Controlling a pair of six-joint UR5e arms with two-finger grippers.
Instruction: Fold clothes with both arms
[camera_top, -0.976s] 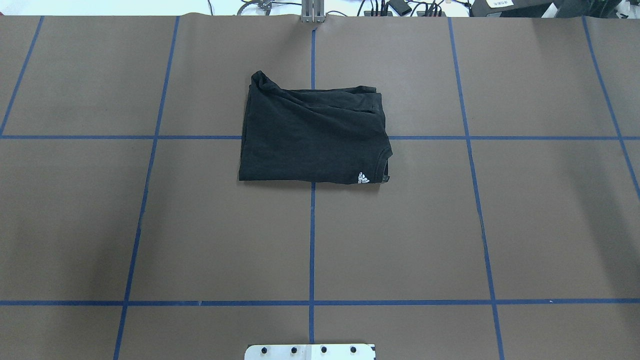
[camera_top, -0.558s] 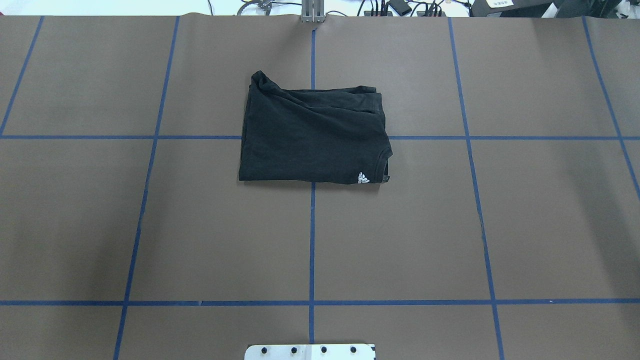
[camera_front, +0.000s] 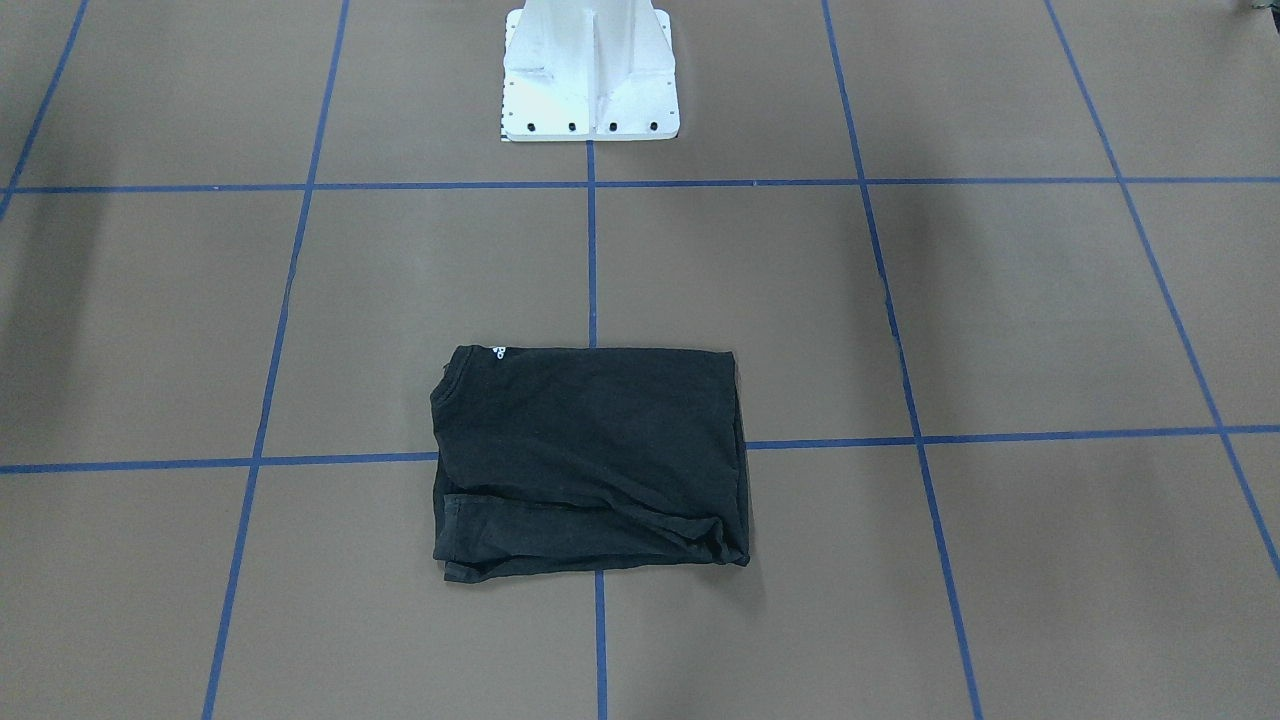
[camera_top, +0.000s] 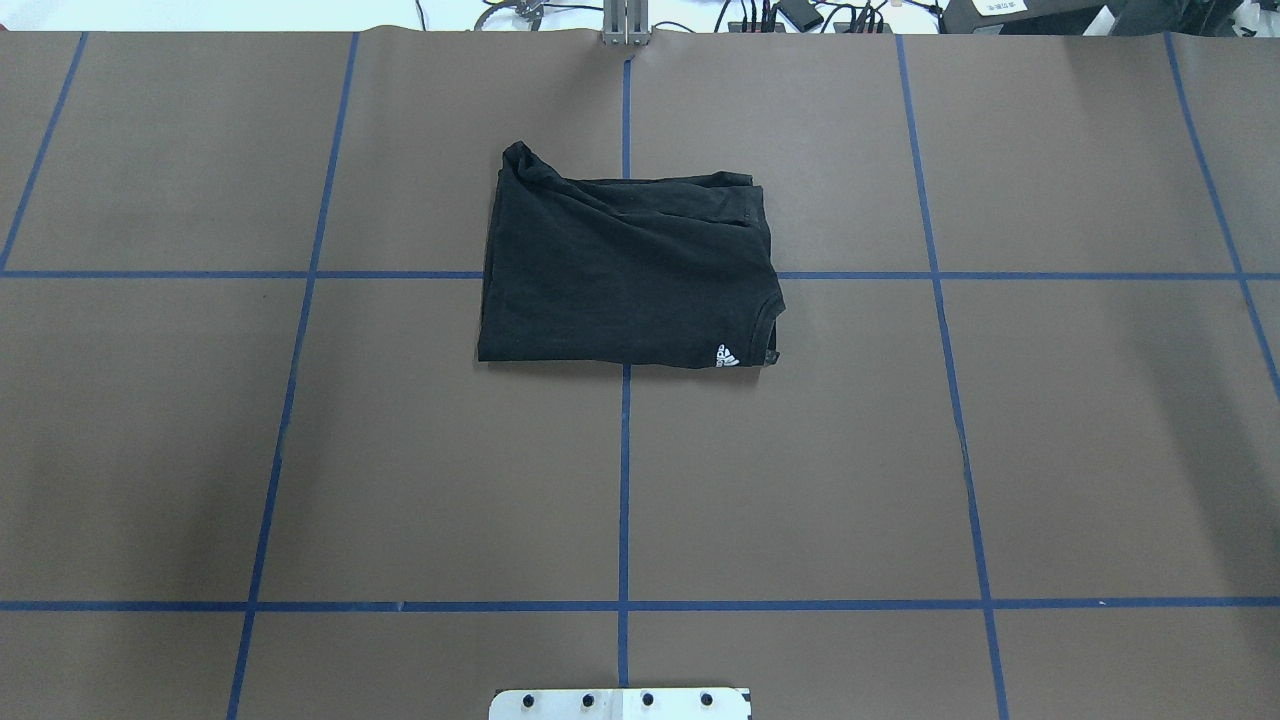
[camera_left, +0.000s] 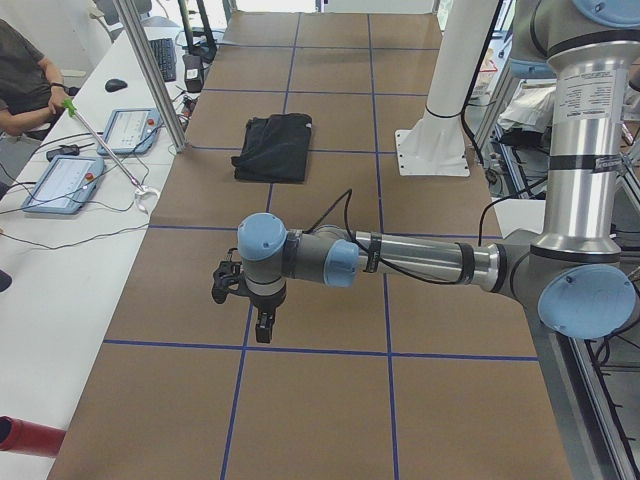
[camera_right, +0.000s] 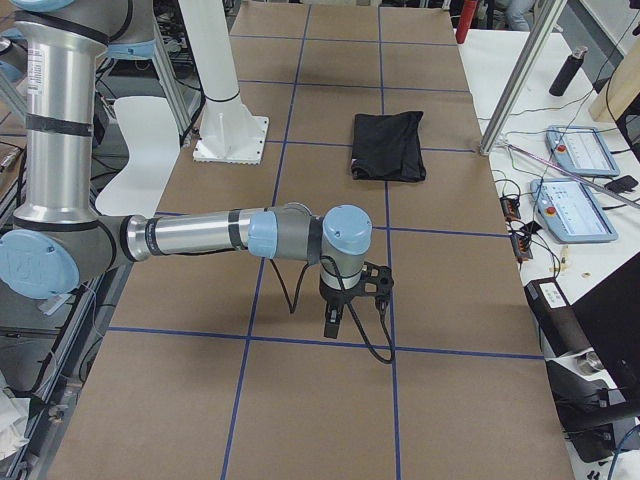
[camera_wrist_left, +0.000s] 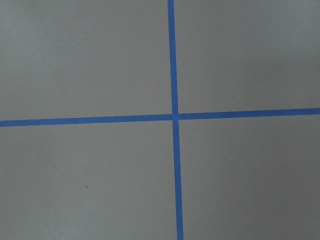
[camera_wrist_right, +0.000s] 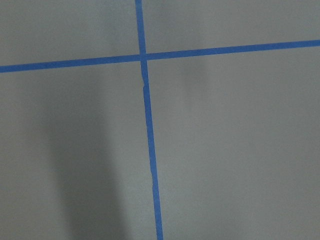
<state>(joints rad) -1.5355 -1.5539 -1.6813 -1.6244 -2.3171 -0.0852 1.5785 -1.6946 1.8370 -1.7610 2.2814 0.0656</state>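
Observation:
The clothes are one black T-shirt (camera_top: 625, 270), folded into a rough rectangle and lying flat on the brown table's far middle; it also shows as the shirt (camera_front: 590, 460) (camera_left: 275, 147) (camera_right: 388, 145). A small white logo (camera_top: 727, 356) sits at one corner. Both arms hang over bare table well away from it. The left arm (camera_left: 400, 262) reaches out high with the left gripper (camera_left: 262, 328) pointing down. The right arm (camera_right: 200, 235) does the same with the right gripper (camera_right: 333, 318). Only the side views show either gripper, so I cannot tell open from shut. Both wrist views hold only brown paper and blue tape.
The white base block (camera_front: 590, 70) is bolted at the table's near edge. Blue tape lines (camera_top: 624, 480) grid the brown cover. A side bench carries control tablets (camera_left: 62, 182) (camera_right: 580, 150) and cables, with a seated person (camera_left: 22, 75) and an aluminium post (camera_left: 150, 70).

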